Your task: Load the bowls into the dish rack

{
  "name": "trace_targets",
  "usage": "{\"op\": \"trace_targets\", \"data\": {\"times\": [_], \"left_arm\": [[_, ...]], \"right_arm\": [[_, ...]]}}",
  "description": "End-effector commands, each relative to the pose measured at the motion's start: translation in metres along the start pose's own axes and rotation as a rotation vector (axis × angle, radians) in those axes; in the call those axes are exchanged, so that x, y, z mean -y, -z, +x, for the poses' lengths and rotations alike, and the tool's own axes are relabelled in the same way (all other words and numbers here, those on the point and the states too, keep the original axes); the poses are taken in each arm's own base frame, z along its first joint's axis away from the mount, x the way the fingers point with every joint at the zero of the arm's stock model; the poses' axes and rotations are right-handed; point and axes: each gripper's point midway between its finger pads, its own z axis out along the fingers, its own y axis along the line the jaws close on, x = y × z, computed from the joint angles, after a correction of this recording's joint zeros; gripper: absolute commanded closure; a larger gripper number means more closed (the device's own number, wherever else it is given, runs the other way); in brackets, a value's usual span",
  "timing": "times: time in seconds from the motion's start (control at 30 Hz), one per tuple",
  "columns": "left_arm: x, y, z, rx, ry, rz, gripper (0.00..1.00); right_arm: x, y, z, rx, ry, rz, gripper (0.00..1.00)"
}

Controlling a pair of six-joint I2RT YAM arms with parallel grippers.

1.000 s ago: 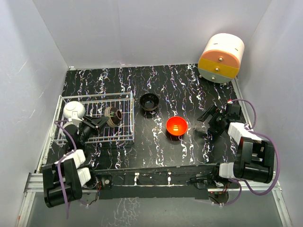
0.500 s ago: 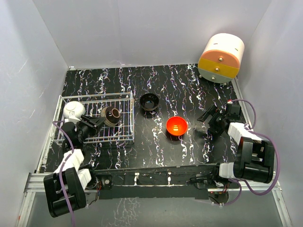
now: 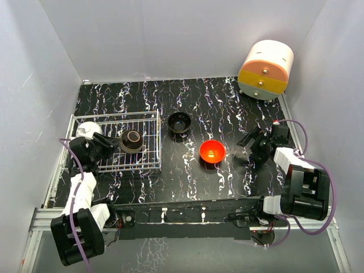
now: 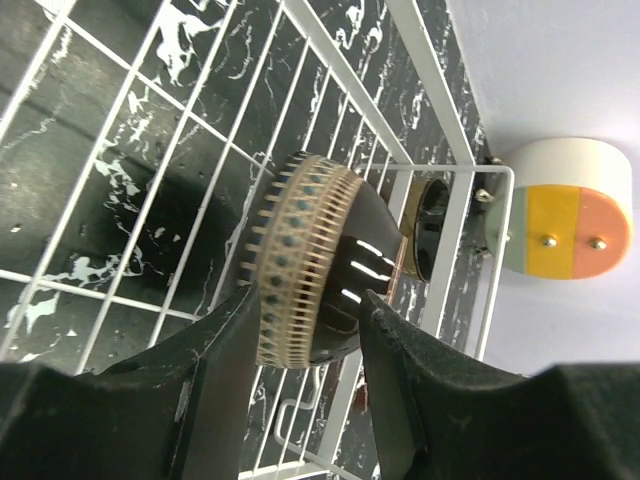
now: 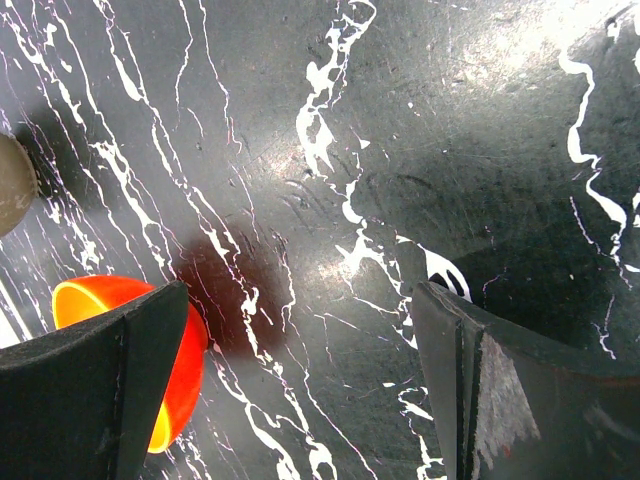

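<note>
Just short of the brown-and-gold ceramic bowl (image 4: 300, 270) that lies inside the white wire dish rack (image 3: 114, 116), the left tool (image 4: 310, 300) has its jaws partly parted, holding nothing. Right tool (image 5: 300, 300) spread wide, empty, low over the black marbled tabletop (image 3: 227, 108), just beside the glossy red-orange bowl (image 5: 85, 292).

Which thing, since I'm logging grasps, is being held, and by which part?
Right gripper: nothing, jaws wide apart. Left gripper holds nothing, its fingers just short of the brown-gold bowl in the dish rack.
</note>
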Motion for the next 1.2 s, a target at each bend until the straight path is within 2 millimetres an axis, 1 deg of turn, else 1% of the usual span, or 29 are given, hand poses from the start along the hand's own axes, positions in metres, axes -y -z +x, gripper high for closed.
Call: {"op": "trace_targets", "data": {"times": [0.0,0.13,0.23,0.33,0.43,0.5,0.53,0.6,0.7,0.73,0.83,0.9,0.97,1.03,1.17], "left_arm": [[-0.005,0.007,-0.013,0.026,-0.064,-0.095,0.57],[-0.008,0.008,-0.019,0.027,-0.092,-0.139,0.57],[-0.005,0.010,-0.025,0.030,-0.120,-0.154,0.57],[0.011,0.016,-0.038,0.059,-0.175,-0.147,0.57],[0.033,0.022,-0.055,0.076,-0.248,-0.131,0.56],[0.051,0.022,-0.068,0.078,-0.286,-0.114,0.54],[0.056,0.021,-0.072,0.073,-0.299,-0.113,0.54],[0.062,0.015,-0.082,0.065,-0.319,-0.122,0.53],[0.060,0.000,-0.090,0.031,-0.342,-0.167,0.52],[0.055,-0.008,-0.089,0.008,-0.353,-0.196,0.52],[0.051,-0.025,-0.079,-0.030,-0.441,-0.277,0.50],[0.051,-0.037,-0.063,-0.064,-0.526,-0.330,0.49],[0.049,-0.045,-0.052,-0.084,-0.566,-0.360,0.49],[0.047,-0.049,-0.048,-0.070,-0.596,-0.383,0.49],[0.046,-0.052,-0.050,-0.024,-0.651,-0.418,0.49]], "right_arm": [[-0.009,0.001,-0.015,0.051,0.037,-0.038,0.02],[-0.008,0.001,-0.015,0.052,0.035,-0.034,0.02],[-0.008,0.001,-0.015,0.052,0.036,-0.036,0.02],[-0.008,0.001,-0.015,0.052,0.036,-0.035,0.02],[-0.008,0.000,-0.015,0.052,0.035,-0.034,0.02],[-0.007,-0.001,-0.013,0.048,0.032,-0.036,0.02],[-0.007,-0.001,-0.012,0.047,0.030,-0.036,0.02],[-0.006,-0.001,-0.011,0.047,0.029,-0.036,0.02],[-0.005,-0.002,-0.010,0.043,0.028,-0.034,0.02],[-0.005,-0.002,-0.010,0.043,0.028,-0.035,0.02],[-0.005,-0.003,-0.011,0.045,0.027,-0.034,0.02],[-0.006,-0.003,-0.012,0.045,0.025,-0.035,0.02],[-0.006,-0.003,-0.012,0.044,0.025,-0.036,0.02],[-0.006,-0.003,-0.012,0.044,0.025,-0.039,0.02],[-0.006,-0.003,-0.011,0.042,0.027,-0.039,0.02]]}}
